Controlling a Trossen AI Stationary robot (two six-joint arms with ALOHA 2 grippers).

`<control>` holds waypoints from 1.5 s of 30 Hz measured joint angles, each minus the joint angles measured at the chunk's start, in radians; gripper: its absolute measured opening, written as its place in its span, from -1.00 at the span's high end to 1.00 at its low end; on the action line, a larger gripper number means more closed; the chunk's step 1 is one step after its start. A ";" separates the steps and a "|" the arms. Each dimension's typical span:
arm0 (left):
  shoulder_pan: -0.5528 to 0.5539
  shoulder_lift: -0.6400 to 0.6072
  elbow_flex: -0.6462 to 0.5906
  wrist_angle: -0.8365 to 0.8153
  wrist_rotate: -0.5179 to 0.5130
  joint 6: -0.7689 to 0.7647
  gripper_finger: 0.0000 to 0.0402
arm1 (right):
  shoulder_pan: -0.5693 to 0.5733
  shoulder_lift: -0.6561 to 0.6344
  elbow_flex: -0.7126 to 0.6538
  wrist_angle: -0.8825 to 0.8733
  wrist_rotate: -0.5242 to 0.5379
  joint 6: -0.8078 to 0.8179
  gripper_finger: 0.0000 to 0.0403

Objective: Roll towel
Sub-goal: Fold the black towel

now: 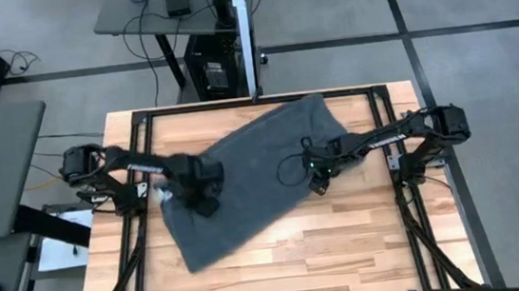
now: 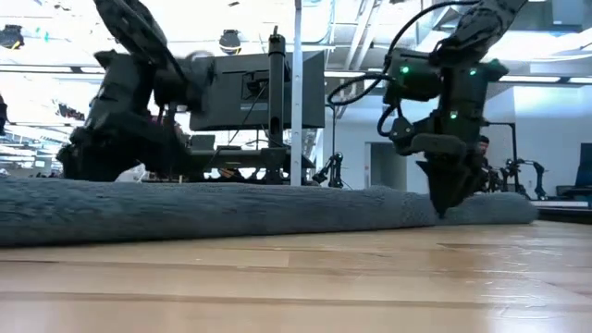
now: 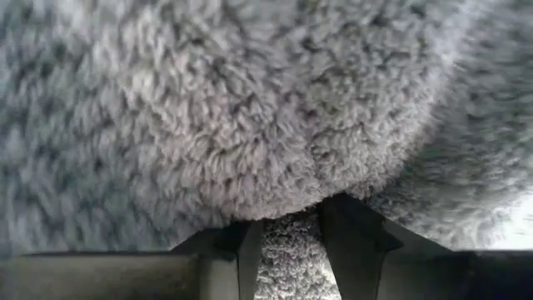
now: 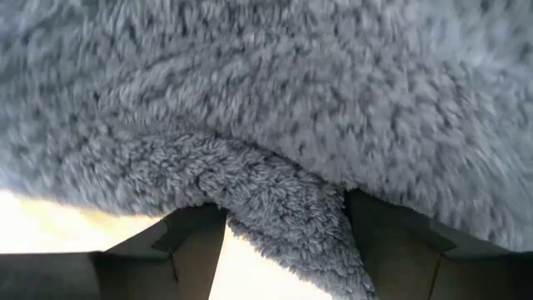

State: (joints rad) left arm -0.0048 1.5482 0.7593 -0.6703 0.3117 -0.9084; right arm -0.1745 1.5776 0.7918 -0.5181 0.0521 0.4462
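Observation:
The dark grey towel [image 1: 253,179] lies on the wooden table as a long strip, slanting from the far middle to the near left; in the low view [image 2: 231,208] it lies low and flat. My left gripper [image 1: 202,197] is down on its near-left part, shut on a bulge of cloth [image 3: 287,242]. My right gripper [image 1: 318,183] is at the towel's right long edge, pointing down [image 2: 446,205], part open around a fold of cloth [image 4: 283,242]. A small white bit [image 1: 160,195] shows beside the left gripper. My left gripper pinches a raised bulge of the towel [image 3: 287,250] between its two fingers, which stand close together. It comes from above, pointing down. How many layers, I cannot tell. The rest of the towel lies on the table. My right gripper stands part open around a rolled-over fold at the towel's right long edge [image 4: 283,208]. The fingers come from above, pointing down [image 2: 444,185]. The cloth around the fold lies slack on the table.
A black frame [image 1: 142,119] runs along the table's far, left and right sides. Bare wood [image 1: 346,252] lies near and to the right of the towel. A desk with a monitor [image 2: 259,92] stands beyond the far edge.

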 joint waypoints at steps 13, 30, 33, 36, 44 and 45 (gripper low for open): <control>-0.389 0.025 0.193 -0.047 0.045 -0.485 0.50 | -0.062 -0.086 0.026 -0.215 -0.053 -0.145 -0.18; -0.036 -0.083 0.148 -0.268 -0.372 0.181 0.50 | 0.397 -0.103 -0.044 0.114 -0.010 0.682 -0.18; -0.023 -0.084 0.085 -0.246 -0.322 0.197 0.50 | 0.422 -0.018 -0.044 0.180 -0.005 0.757 -0.18; -0.064 -0.084 0.020 -0.224 -0.240 0.152 0.50 | 0.412 0.030 -0.039 0.213 -0.002 0.769 -0.18; -0.308 -0.088 -0.081 0.077 -0.126 -0.197 0.50 | 0.247 -0.025 -0.045 0.166 -0.002 0.582 -0.18; -0.332 -0.088 -0.085 0.126 -0.125 -0.243 0.50 | 0.215 -0.036 -0.045 0.168 -0.002 0.553 -0.18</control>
State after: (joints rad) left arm -0.3372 1.4605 0.6746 -0.5439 0.1863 -1.1518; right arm 0.0409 1.5415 0.7464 -0.3497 0.0502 0.9990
